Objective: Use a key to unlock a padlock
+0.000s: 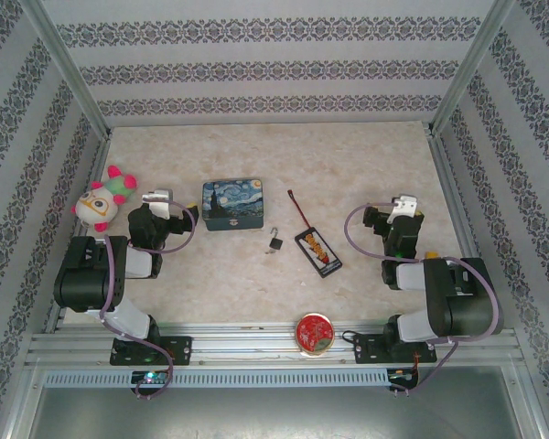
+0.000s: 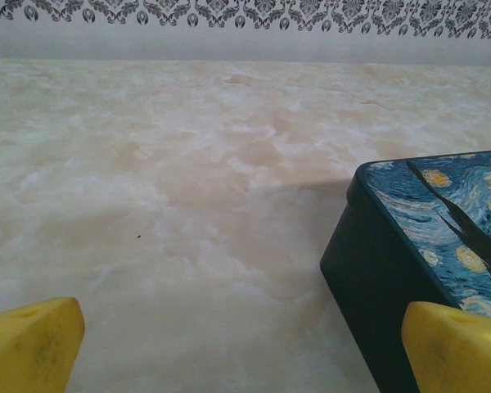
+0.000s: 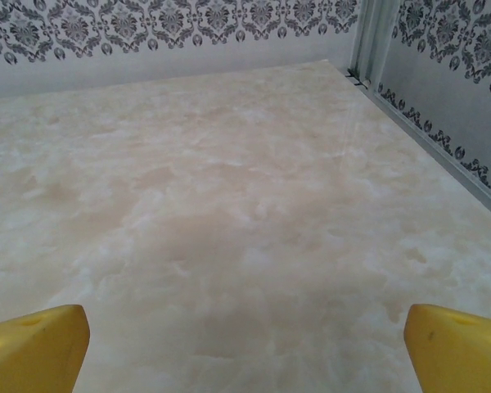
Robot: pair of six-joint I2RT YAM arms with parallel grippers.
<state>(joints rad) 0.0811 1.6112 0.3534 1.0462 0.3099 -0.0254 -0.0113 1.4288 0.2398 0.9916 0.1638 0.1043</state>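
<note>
The tiny black padlock [image 1: 276, 242] with a silver shackle lies on the marble table [image 1: 348, 165] near the middle, between the two arms. A very small grey key [image 1: 268, 251] appears to lie right at its lower left; whether they touch is too small to tell. My left gripper [image 1: 171, 210] sits at the left, well away from the padlock, and is open, with yellow fingertips [image 2: 29, 344] wide apart over bare table around the left gripper [image 2: 245, 352]. My right gripper [image 1: 398, 212] is off to the right, also open [image 3: 245, 348], with nothing between its fingers.
A blue painted tin [image 1: 232, 203] stands just right of the left gripper, its dark side and lid [image 2: 425, 246] close to that gripper's right finger. A black pack with a red-yellow label [image 1: 318, 250], a thin red-tipped wire [image 1: 299, 208], a plush toy [image 1: 103, 198] and a round red tin [image 1: 314, 332] also lie around.
</note>
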